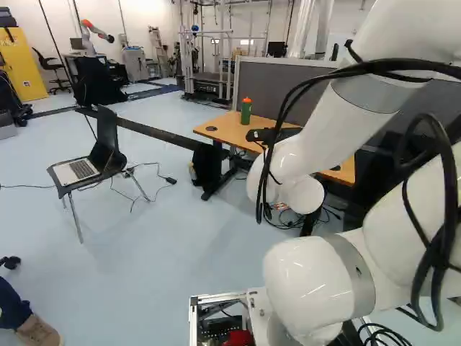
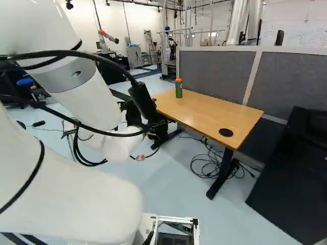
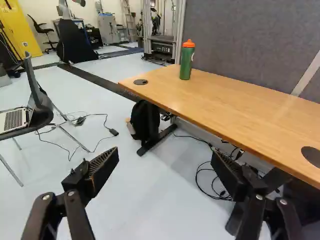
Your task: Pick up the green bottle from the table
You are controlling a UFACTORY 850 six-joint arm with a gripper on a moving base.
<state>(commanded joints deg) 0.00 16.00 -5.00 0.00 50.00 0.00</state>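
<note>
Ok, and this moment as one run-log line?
green bottle: upright on table | pincer: open, holding nothing | pick: not yet made | laptop: on chair

A silver laptop (image 1: 75, 171) is lying open on a black chair with metal legs (image 1: 107, 133); a thin black cable (image 3: 114, 132) is trailing across the pale blue floor (image 3: 150, 200) beside it; a grey fabric partition (image 2: 217, 71) is standing at the right of the right base view; a yellow metal cabinet (image 1: 23, 65) and another robot (image 1: 94, 30) are standing well back.
</note>
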